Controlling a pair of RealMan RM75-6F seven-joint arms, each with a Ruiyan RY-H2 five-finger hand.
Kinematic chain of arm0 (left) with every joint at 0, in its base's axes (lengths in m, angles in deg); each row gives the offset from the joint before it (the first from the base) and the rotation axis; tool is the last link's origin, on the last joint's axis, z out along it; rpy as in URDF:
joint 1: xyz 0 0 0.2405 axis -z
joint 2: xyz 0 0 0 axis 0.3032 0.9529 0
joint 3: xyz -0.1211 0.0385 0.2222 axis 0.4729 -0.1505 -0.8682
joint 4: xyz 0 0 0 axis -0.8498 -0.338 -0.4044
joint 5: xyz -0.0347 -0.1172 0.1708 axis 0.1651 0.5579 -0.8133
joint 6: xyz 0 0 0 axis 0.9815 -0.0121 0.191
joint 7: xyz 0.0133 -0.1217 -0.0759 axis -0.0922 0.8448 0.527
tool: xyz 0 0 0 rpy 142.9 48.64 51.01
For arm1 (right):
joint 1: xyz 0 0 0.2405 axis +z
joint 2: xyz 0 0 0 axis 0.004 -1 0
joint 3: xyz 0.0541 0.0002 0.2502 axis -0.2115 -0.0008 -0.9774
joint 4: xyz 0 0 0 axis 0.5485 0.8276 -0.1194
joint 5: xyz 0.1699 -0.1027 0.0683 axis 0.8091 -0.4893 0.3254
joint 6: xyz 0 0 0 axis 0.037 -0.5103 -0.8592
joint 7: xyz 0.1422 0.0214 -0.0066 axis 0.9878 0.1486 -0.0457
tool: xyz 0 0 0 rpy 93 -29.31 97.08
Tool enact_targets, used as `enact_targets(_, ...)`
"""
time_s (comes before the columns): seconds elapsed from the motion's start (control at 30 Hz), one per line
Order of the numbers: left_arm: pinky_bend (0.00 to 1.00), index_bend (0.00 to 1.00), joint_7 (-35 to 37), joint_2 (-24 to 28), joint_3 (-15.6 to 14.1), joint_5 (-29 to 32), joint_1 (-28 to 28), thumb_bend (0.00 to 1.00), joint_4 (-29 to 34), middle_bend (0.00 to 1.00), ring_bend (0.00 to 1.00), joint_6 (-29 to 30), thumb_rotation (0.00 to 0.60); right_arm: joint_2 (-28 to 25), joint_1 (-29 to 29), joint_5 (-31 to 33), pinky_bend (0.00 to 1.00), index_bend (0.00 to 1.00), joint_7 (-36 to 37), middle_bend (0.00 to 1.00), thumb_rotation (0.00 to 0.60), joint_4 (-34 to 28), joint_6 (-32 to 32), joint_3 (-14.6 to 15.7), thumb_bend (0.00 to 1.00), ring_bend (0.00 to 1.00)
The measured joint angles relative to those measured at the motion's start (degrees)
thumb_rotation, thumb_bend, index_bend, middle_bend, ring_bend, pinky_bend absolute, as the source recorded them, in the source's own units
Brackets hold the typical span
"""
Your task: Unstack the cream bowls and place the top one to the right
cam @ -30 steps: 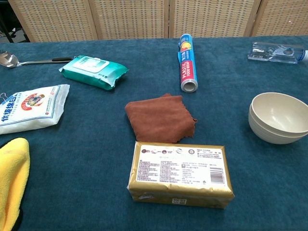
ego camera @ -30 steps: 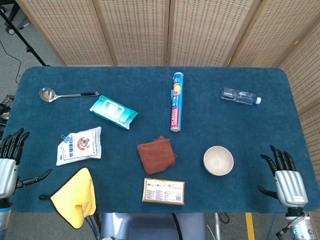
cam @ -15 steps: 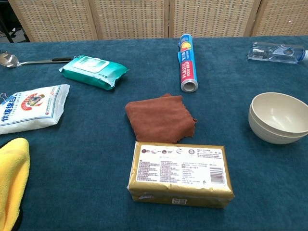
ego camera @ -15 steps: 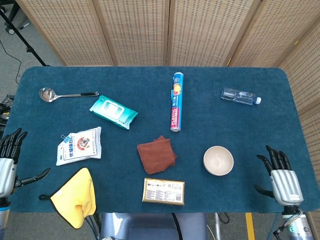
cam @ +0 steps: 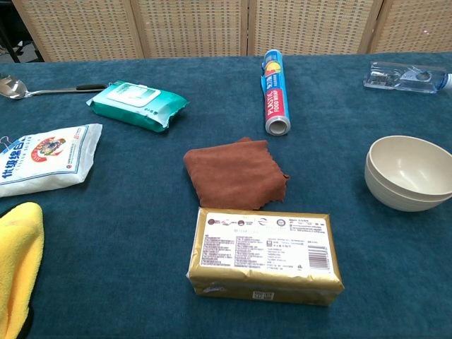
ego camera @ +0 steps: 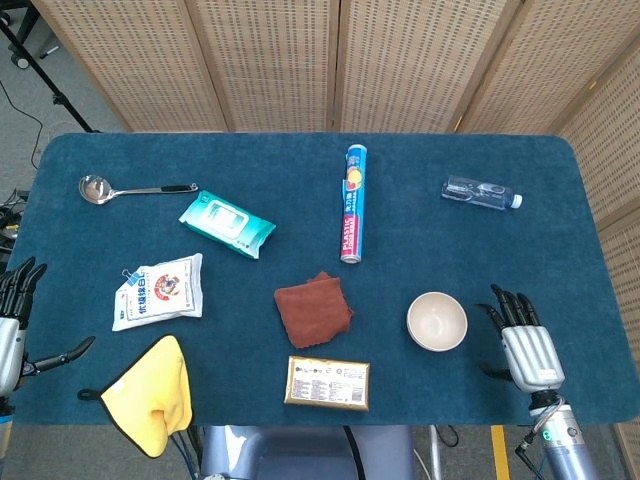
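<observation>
We see the cream bowls nested as one stack, upright on the blue counter, toward its front right. Chest view shows the two rims one inside the other. Right robot hand sits just beside the stack on the side toward the counter's right edge, fingers apart, holding nothing, not touching the bowls. Left robot hand is at the counter's left edge, fingers spread, empty, well apart from the stack.

Other items: brown cloth mid-counter toward the front, gold packet at the front edge just in front of it. Plastic wrap roll lies lengthwise at centre, toward the back edge. Water bottle lies on its side back right. Teal wipes pack and ladle back left. White bag near the left edge, yellow cloth overhanging the front left corner.
</observation>
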Motion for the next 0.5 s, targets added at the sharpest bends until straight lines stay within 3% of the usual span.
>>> enact_targets(0.13, 0.0, 0.0, 1.04, 0.15, 0.25, 0.45, 0.06, 0.1, -0.28, 0.0, 0.0, -0.18, 0.323, 0.77, 1.34, 0.82, 0.0, 0.2, -2.9, 0.0, 0.6, -1.24, 0.9, -0.9, 0.01, 0.0)
enact_targets(0.5, 0.0, 0.0, 2.93, 0.56, 0.66, 1.4, 0.11, 0.1, -0.8, 0.0, 0.0, -0.65, 0.323, 1.63, 3.01, 3.15, 0.0, 0.25, -8.38, 0.0, 0.6, -3.09, 1.57, -1.83, 0.16, 0.0)
